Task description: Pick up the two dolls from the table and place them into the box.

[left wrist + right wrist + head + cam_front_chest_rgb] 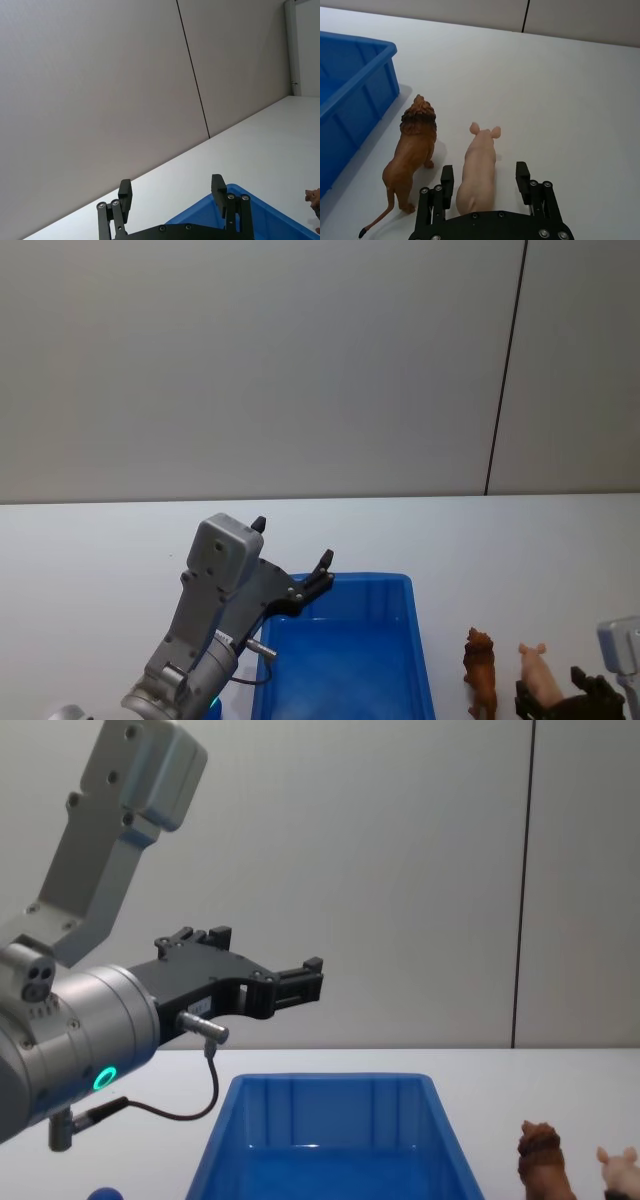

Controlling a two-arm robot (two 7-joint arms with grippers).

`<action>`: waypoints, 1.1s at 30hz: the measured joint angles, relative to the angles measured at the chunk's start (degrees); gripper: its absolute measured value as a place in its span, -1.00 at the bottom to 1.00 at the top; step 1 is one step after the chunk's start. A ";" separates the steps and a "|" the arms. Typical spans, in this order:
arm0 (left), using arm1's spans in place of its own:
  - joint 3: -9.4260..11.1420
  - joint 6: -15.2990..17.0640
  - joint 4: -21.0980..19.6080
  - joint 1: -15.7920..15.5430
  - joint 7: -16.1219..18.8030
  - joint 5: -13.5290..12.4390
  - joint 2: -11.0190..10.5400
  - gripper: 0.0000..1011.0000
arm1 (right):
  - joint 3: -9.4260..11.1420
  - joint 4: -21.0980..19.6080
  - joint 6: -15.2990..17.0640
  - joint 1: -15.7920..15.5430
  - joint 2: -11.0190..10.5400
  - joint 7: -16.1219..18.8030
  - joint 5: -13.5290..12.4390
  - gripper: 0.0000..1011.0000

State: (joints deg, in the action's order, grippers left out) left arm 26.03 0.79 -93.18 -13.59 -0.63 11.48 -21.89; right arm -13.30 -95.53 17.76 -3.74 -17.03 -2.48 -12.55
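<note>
The reddish-brown doll (pixel 412 150) and the pale pink doll (pixel 481 150) stand side by side on the white table (pixel 100 560), just right of the blue box (pixel 420 650). My right gripper (pixel 485 179) is open, its two fingers straddling the pink doll's rear half with a gap on each side. Seen from the head, both dolls (pixel 481 670) (pixel 535 672) sit near the bottom right, with the right gripper (pixel 555 695) in front of the pink one. My left gripper (pixel 292 542) hangs open and empty in the air over the box's far left corner.
The box (pixel 330 1120) holds nothing that I can see. A small round blue object (pixel 100 1192) lies on the table left of the box. A plain grey wall stands behind the table. Bare tabletop extends beyond and right of the dolls.
</note>
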 joint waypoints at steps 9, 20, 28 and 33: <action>0.00 0.00 0.00 0.00 0.00 0.00 0.00 0.98 | -0.14 1.28 0.00 0.12 0.42 0.62 0.62 0.11; 0.00 0.00 0.00 0.00 0.00 0.00 0.00 0.98 | -0.20 0.48 -1.81 -0.33 0.49 0.66 2.22 -0.24; 0.00 0.00 0.00 0.00 0.00 0.00 0.00 0.98 | -0.26 -1.60 -4.83 -0.63 0.42 1.02 3.81 -0.24; 0.00 0.00 0.00 0.00 0.00 0.00 0.00 0.98 | -0.41 -3.09 -7.26 -0.55 0.48 2.37 4.66 -0.24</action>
State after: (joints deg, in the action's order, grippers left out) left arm 26.02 0.80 -93.18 -13.59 -0.63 11.48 -21.89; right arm -13.71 -98.61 10.49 -4.29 -16.55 -0.12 -7.90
